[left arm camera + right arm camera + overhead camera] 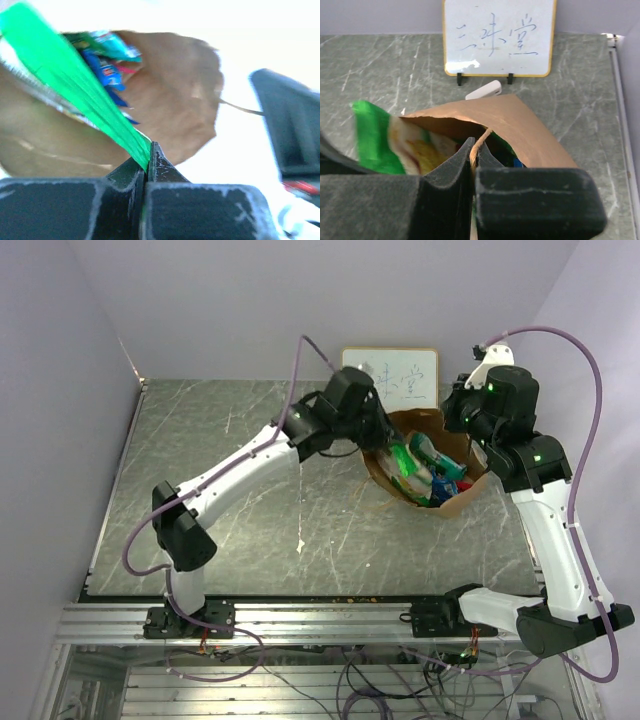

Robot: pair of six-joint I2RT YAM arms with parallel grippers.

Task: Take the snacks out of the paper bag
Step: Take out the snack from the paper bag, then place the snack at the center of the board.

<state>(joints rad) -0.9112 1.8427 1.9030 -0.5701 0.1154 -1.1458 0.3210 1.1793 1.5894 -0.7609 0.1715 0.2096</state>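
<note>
The paper bag (525, 125) sits on the grey marbled table (240, 510), right of centre and just in front of the small whiteboard (498, 37), with its mouth open upward and toward the arms. Both arms reach it from opposite sides. The left gripper (149, 152) is at the bag's left rim, right at the mouth. Its jaws are pressed fully together on the upper edge of the green packet (75, 85). In the left wrist view that packet runs away from the fingertips as a long, tilted green strip, partly out of the bag's opening. The other snacks (107, 62), blue and teal packs, lie behind it, deeper inside the brown paper and well clear of the jaws. The right gripper (474, 150) is at the bag's right rim, its jaws closed tight on the thin twisted handle (480, 140), which comes up between the two fingers. From that side the green packet shows to the left of the fingers, leaning over the bag's near edge, apart from the right gripper.
</note>
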